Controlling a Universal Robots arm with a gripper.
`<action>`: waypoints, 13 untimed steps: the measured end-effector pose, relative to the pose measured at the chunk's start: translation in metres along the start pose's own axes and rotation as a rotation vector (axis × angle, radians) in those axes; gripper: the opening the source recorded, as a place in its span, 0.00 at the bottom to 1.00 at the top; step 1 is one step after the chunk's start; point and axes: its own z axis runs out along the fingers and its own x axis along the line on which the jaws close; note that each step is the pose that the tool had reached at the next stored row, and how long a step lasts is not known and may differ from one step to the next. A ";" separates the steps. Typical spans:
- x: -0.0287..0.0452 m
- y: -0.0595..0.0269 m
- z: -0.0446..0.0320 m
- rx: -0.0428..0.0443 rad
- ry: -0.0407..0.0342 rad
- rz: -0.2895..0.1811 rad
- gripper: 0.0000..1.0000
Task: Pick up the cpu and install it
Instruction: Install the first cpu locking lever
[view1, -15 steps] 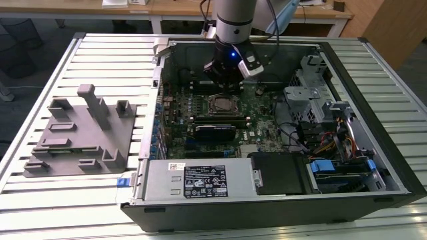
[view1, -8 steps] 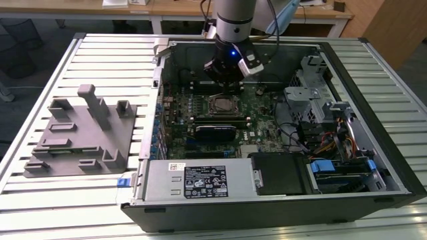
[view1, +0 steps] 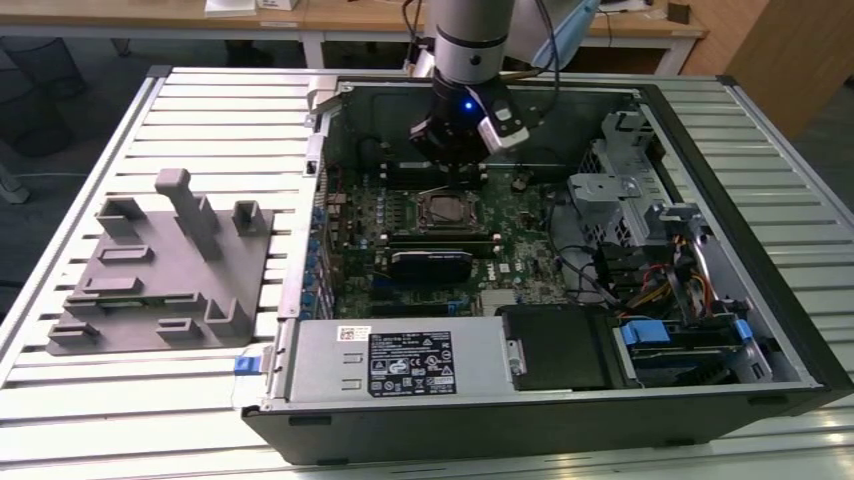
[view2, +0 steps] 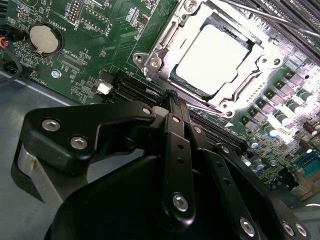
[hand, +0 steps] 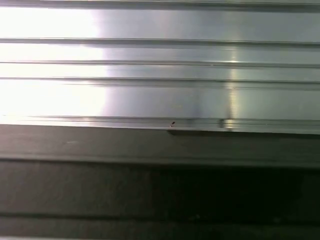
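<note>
Overhead, fingers (view2: 172, 95) pressed together and holding nothing, poised above the green motherboard (view2: 95, 45), cpu (view2: 212, 59) seated in its socket frame (view2: 150, 62) just beyond the fingertips, slatted bench (view1: 787, 150) farther off.

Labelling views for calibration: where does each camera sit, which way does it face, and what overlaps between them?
Exterior view: off the arm, raised, looking down into the open case on the slatted table; shows the arm and gripper above the motherboard.
Second wrist view: on the arm, looking past the shut gripper at the cpu seated in its socket.
First wrist view: on the arm, facing table slats and a dark edge; none of the arm visible.
Shared: exterior and second wrist views both show gripper, cpu and socket.
</note>
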 end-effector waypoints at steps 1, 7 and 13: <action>-0.0007 0.0002 0.0000 -0.0006 0.0001 0.000 0.11; -0.0036 0.0006 0.0001 -0.0048 0.0001 0.000 0.11; -0.0039 0.0017 0.0001 -0.0090 0.0001 0.000 0.11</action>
